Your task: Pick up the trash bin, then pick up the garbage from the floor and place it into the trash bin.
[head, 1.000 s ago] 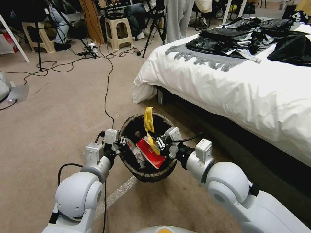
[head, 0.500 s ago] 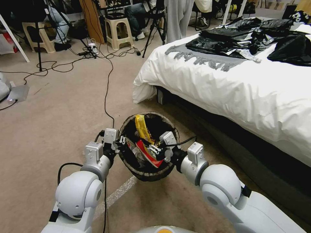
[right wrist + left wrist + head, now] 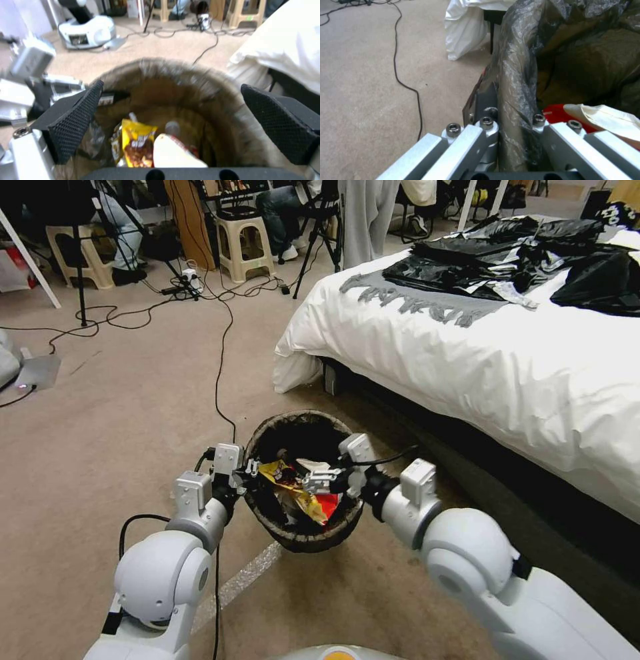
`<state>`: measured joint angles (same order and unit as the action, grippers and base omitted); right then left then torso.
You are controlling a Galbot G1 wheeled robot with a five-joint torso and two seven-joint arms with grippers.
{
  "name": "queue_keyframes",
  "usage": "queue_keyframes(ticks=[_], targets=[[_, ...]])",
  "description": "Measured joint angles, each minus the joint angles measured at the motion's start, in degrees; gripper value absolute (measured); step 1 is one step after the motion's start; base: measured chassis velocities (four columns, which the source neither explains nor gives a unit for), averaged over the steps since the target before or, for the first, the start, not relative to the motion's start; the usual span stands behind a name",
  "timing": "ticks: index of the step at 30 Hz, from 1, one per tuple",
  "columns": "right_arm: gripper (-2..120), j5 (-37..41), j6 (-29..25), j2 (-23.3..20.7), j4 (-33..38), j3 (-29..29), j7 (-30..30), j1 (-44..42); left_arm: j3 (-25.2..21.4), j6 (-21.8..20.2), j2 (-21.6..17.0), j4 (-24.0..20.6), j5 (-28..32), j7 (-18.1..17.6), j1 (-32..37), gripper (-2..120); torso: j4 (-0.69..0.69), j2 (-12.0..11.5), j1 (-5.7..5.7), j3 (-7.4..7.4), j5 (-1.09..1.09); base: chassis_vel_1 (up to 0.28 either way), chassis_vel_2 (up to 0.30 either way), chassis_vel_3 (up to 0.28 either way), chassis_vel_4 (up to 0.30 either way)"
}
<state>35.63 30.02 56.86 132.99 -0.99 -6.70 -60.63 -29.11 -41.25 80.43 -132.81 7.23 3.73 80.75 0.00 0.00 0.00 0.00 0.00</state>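
The trash bin (image 3: 301, 539), its dark liner folded over the rim, hangs just above the carpet between my arms. My left gripper (image 3: 251, 473) is shut on the rim's left side; in the left wrist view its fingers (image 3: 486, 125) clamp the bag-covered rim (image 3: 516, 82). My right gripper (image 3: 319, 480) hovers open over the bin mouth, its black pads (image 3: 78, 117) wide apart with nothing between them. Garbage lies inside: a yellow snack wrapper (image 3: 285, 477) (image 3: 136, 143), a red carton (image 3: 328, 505), a white piece (image 3: 173, 153) and a pale tissue (image 3: 606, 117).
A bed with a white duvet (image 3: 467, 360) and black bags on top stands close on the right. A black cable (image 3: 219, 373) runs across the carpet toward the bin. Stools (image 3: 243, 243), stands and seated people crowd the far side. Open carpet lies left.
The yellow wrapper held upright by my right gripper has dropped into the bin. The right gripper opened and now sits a little higher over the mouth. The left gripper has not moved.
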Motion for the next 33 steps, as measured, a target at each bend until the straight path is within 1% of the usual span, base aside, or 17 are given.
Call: queue_keyframes(ticks=[2, 10, 13, 15, 17, 18, 19, 21, 22, 25, 26, 27, 29, 30, 32, 33], targets=[[100, 0.9, -0.5, -0.7, 1.9, -1.7, -0.2, -0.9, 0.0, 0.0, 0.1, 0.0, -0.1, 0.0, 0.0, 2, 0.0, 0.0, 0.0, 0.0, 0.0, 0.0, 0.0, 0.0, 0.0], [100, 1.9, -1.7, -1.7, 5.7, -3.9, -1.0, -3.1, 0.1, 0.0, 0.2, 0.0, -0.3, 0.0, 0.2, 2, 0.01, 0.0, 0.0, 0.0, 0.0, 0.0, 0.0, 0.0, 0.0], [100, 1.2, -3.8, -1.8, 7.6, -5.8, -2.0, -5.6, -0.2, 0.0, 0.2, 0.0, -0.3, 0.0, 0.6, 2, 0.0, 0.0, 0.0, 0.0, 0.0, 0.0, 0.0, 0.0, 0.0], [100, 1.0, -4.1, -1.8, 7.8, -6.1, -2.2, -6.0, -0.3, 0.0, 0.2, -0.1, -0.3, 0.0, 0.6, 2, 0.0, 0.0, 0.0, 0.0, 0.0, 0.0, 0.0, 0.0, 0.0], [100, -1.5, -7.3, -1.2, 8.5, -9.7, -3.0, -9.4, -0.7, 0.1, 0.2, -0.6, -0.3, 0.0, 1.0, 2, 0.0, 0.0, 0.0, 0.0, 0.0, 0.0, 0.0, 0.0, 0.0], [100, -1.5, -7.3, -1.2, 8.5, -9.7, -3.0, -9.4, -0.7, 0.1, 0.2, -0.6, -0.3, 0.0, 1.0, 2, 0.0, 0.0, 0.0, 0.0, 0.0, 0.0, 0.0, 0.0, 0.0], [100, -3.6, -10.2, -0.6, 8.0, -12.0, -2.8, -11.5, -1.1, 0.0, 0.2, -1.0, -0.2, 0.0, 1.2, 2, -0.01, 0.0, 0.0, -0.01, 0.0, 0.0, 0.0, 0.0, 0.0], [100, -7.6, -14.9, 0.8, 6.3, -16.0, -2.7, -15.4, -1.9, 0.1, 0.2, -1.4, 0.1, 0.0, 1.5, 2, 0.01, 0.0, 0.0, 0.0, 0.0, 0.0, 0.0, 0.0, 0.0], [100, -7.6, -14.9, 0.8, 6.3, -16.0, -2.7, -15.4, -1.9, 0.1, 0.2, -1.4, 0.1, 0.0, 1.5, 2, 0.01, 0.0, 0.0, 0.0, 0.0, 0.0, 0.0, 0.0, 0.0], [100, -14.5, -19.2, 4.0, 4.5, -22.8, 0.4, -21.6, -2.3, 0.2, 0.2, -1.6, 0.4, -0.1, 1.6, 2, 0.0, 0.0, 0.0, 0.0, 0.0, 0.0, 0.0, 0.0, 0.0], [100, -17.4, -20.8, 5.8, 4.1, -25.0, 2.1, -23.9, -2.4, 0.2, 0.2, -1.6, 0.5, -0.1, 1.8, 2, -0.01, 0.0, 0.0, 0.0, 0.0, 0.0, 0.0, 0.0, 0.0], [100, -17.4, -20.8, 5.8, 4.1, -25.0, 2.1, -23.9, -2.4, 0.2, 0.2, -1.6, 0.5, -0.1, 1.8, 2, -0.01, 0.0, 0.0, 0.0, 0.0, 0.0, 0.0, 0.0, 0.0], [100, -21.9, -23.8, 10.5, 3.5, -28.2, 4.5, -28.9, -2.8, 0.2, 0.3, -2.1, 0.5, -0.1, 2.2, 2, -0.01, 0.0, 0.0, -0.01, 0.0, 0.0, 0.0, 0.0, 0.0], [100, -21.9, -23.8, 10.5, 3.5, -28.2, 4.5, -28.9, -2.8, 0.2, 0.3, -2.1, 0.5, -0.1, 2.2, 2, -0.01, 0.0, 0.0, -0.01, 0.0, 0.0, 0.0, 0.0, 0.0], [100, -24.3, -25.9, 13.3, 3.2, -29.4, 5.4, -32.5, -3.1, 0.2, 0.3, -2.5, 0.5, -0.2, 2.5, 2, 0.0, 0.0, 0.0, -0.01, 0.0, 0.0, 0.0, 0.0, 0.0], [100, -24.3, -25.9, 13.3, 3.2, -29.4, 5.4, -32.5, -3.1, 0.2, 0.3, -2.5, 0.5, -0.2, 2.5, 2, 0.0, 0.0, 0.0, -0.01, 0.0, 0.0, 0.0, 0.0, 0.0]])
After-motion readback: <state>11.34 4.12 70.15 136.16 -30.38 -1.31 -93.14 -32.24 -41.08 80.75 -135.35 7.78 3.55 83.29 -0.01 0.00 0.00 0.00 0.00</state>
